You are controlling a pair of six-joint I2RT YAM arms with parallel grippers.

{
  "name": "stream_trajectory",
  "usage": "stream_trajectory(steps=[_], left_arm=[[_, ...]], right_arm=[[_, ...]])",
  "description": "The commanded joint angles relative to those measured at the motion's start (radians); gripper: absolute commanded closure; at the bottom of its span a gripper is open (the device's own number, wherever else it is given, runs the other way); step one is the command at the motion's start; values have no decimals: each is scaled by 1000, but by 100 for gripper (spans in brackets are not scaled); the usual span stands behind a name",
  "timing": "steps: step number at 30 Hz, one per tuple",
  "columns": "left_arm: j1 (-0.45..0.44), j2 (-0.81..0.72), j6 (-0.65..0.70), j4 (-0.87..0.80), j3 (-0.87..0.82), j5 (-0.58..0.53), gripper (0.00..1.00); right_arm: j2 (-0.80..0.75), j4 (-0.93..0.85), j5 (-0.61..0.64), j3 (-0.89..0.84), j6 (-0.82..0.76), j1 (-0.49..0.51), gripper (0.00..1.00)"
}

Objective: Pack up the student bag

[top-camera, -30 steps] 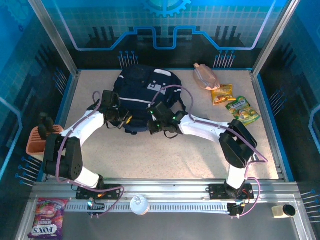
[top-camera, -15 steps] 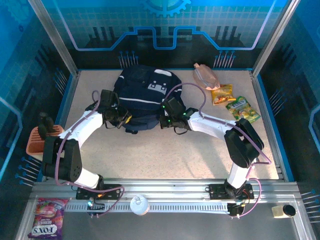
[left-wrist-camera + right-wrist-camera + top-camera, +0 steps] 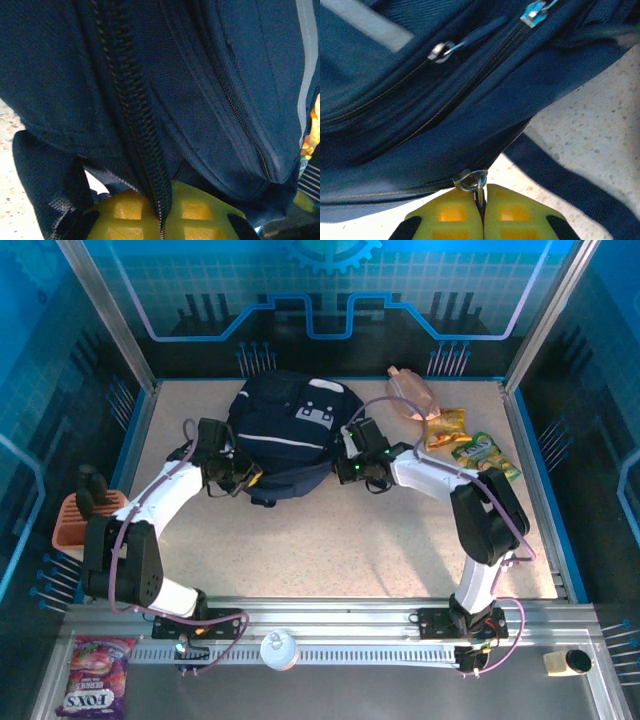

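Note:
The student bag (image 3: 285,425), dark navy with grey-white patches, lies at the back middle of the table. My left gripper (image 3: 248,478) is at the bag's near left edge. In the left wrist view its yellow fingers (image 3: 120,212) are shut on the bag's zip tape (image 3: 150,170), which runs up between them. My right gripper (image 3: 348,472) is at the bag's near right edge. In the right wrist view it (image 3: 482,212) is shut on a metal zip pull (image 3: 472,180) at the lower seam of the bag (image 3: 420,115). Two other zip pulls (image 3: 440,50) show higher up.
A pinkish pouch (image 3: 410,392) and two snack packets (image 3: 445,428) (image 3: 487,460) lie at the back right of the table. An orange holder (image 3: 85,518) stands off the left edge. A black strap (image 3: 570,185) of the bag trails on the table by my right gripper.
My right gripper has travelled right and toward the back along the bag's near edge, keeping hold of the zip pull. The left gripper has barely moved.

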Motion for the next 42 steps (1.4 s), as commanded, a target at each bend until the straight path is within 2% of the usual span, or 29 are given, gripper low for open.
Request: stream_trajectory(steps=[1, 8, 11, 15, 18, 22, 25, 27, 31, 35, 42], left_arm=[[39, -41, 103, -102, 24, -23, 100], [40, -41, 210, -176, 33, 25, 100], [38, -46, 234, -180, 21, 62, 100], [0, -77, 256, -197, 9, 50, 100], [-30, -106, 244, -190, -26, 47, 100], [-83, -119, 239, -182, -52, 39, 99], [-136, -103, 244, -171, -43, 46, 92], [-169, -84, 265, -176, -18, 43, 82], [-210, -56, 345, -258, 69, -36, 63], [-225, -70, 436, -330, 141, -115, 43], [-303, -57, 640, -317, 247, -237, 26]], right_arm=[[51, -1, -18, 59, -104, -79, 92], [109, 36, 39, 103, -86, -134, 85], [134, -4, 77, 149, -24, -145, 81], [127, -55, 73, 172, -8, -142, 79], [58, -32, -1, 116, 2, -147, 70], [-75, 29, -78, 11, 18, -149, 53], [-151, 64, -102, -36, 62, -151, 46], [-177, 78, -124, -50, 102, -150, 44], [-201, 88, -157, -57, 220, -143, 40], [-213, 119, -205, -83, 395, -125, 41], [-148, 179, -281, -100, 653, -49, 51]])
